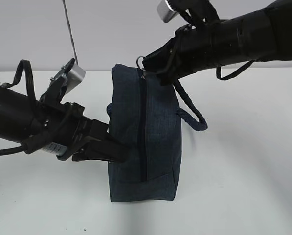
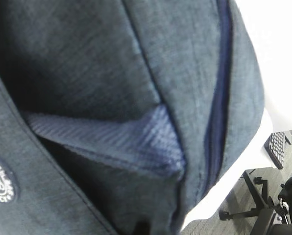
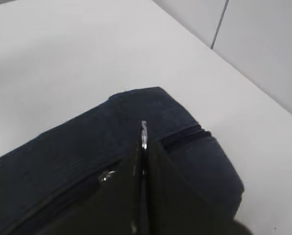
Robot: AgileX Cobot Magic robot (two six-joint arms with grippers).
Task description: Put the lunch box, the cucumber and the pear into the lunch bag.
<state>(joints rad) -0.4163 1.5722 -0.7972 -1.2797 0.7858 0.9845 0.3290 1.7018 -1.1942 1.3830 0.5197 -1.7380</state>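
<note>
The dark navy lunch bag [image 1: 155, 122] stands on end on the white table [image 1: 243, 161]. Its long zipper [image 1: 143, 127] runs down the front and looks closed. My right gripper [image 1: 148, 66] is at the bag's top, shut on the silver ring pull [image 3: 144, 133], which pokes out between the dark fingers. My left gripper [image 1: 122, 152] is shut against the bag's lower left side, pinching a fold of fabric [image 2: 150, 147]. The padded loop handle [image 1: 192, 115] hangs off the bag's right side. The lunch box, the cucumber and the pear are out of view.
Bare white tabletop lies around the bag, with a pale wall [image 1: 111, 29] behind it. In the left wrist view the table edge [image 2: 229, 183] drops off to a floor with an office chair base [image 2: 256, 205].
</note>
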